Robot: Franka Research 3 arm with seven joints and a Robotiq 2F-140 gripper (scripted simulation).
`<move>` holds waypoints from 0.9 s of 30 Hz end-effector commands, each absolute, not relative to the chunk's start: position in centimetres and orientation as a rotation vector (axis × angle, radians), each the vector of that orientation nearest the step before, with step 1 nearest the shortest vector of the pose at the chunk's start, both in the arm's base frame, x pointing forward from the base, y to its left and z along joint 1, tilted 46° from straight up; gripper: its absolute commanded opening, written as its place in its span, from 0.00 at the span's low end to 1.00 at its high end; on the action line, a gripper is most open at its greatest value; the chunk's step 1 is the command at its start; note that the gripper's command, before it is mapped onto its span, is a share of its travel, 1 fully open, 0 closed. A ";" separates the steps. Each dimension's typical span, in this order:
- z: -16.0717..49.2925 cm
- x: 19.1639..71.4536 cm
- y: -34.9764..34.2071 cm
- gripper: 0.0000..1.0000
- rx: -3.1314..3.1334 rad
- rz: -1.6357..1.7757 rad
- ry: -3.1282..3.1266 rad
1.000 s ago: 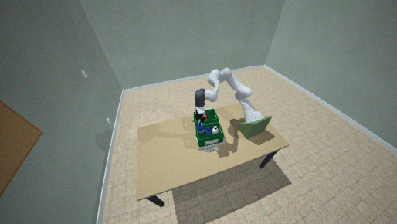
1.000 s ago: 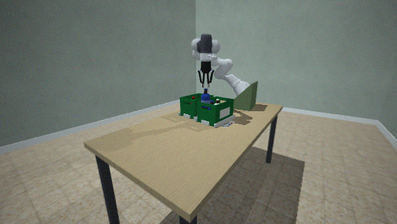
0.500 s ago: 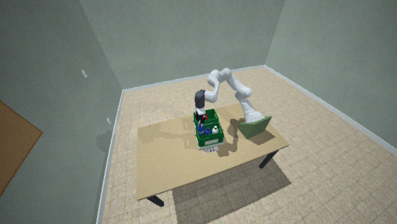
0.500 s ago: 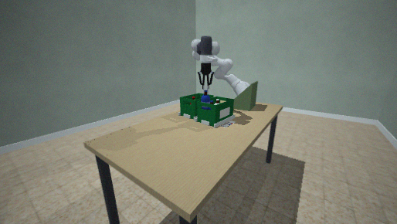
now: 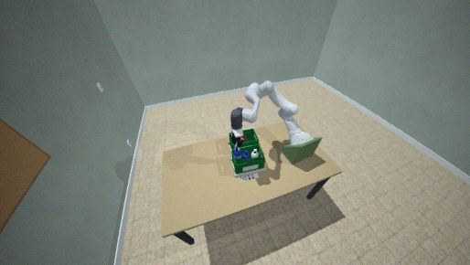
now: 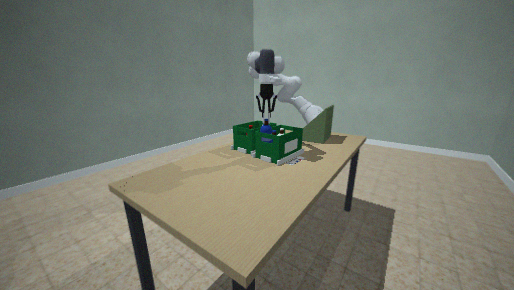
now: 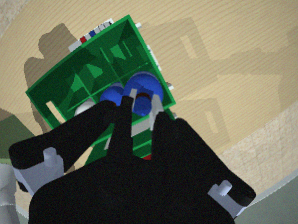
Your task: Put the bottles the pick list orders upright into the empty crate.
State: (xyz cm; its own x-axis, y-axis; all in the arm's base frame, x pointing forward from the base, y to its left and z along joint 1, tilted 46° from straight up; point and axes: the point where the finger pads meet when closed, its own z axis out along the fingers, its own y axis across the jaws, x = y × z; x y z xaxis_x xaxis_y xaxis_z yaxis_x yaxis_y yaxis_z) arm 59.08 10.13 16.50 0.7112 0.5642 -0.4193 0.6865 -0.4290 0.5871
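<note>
Looks most like a robotics lab or test room. Shows a white jointed arm (image 5: 285, 108) (image 6: 289, 90) mounted by a plain wooden desk (image 5: 197, 192) (image 6: 200, 200) (image 7: 240, 30) with dark metal legs (image 5: 317, 187) (image 6: 138, 240). Stands within smooth gray-green walls (image 5: 206, 46) (image 6: 375, 60), edged at the foot by pale skirting (image 5: 219, 96) (image 6: 435, 150), over a floor of square beige tiles (image 5: 151, 137) (image 6: 440, 200). Includes small white plates (image 5: 100, 87) on one wall, perhaps switches or sockets, and a flat brown panel (image 5: 18, 174) at the side, of unclear kind. Could also pass for a workshop.

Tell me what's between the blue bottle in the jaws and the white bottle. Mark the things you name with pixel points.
A second blue bottle (image 5: 246, 155) (image 6: 274, 133) (image 7: 112, 93), between the held one and the white bottle (image 5: 254, 154) (image 6: 282, 132) (image 7: 84, 107). Top and wrist views show it.
</note>
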 end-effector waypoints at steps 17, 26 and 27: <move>15.5 59.6 9.4 0.00 2.147 -0.183 0.948; 14.8 59.8 8.8 0.00 2.147 -0.183 0.948; 14.8 59.8 8.8 0.00 2.147 -0.183 0.948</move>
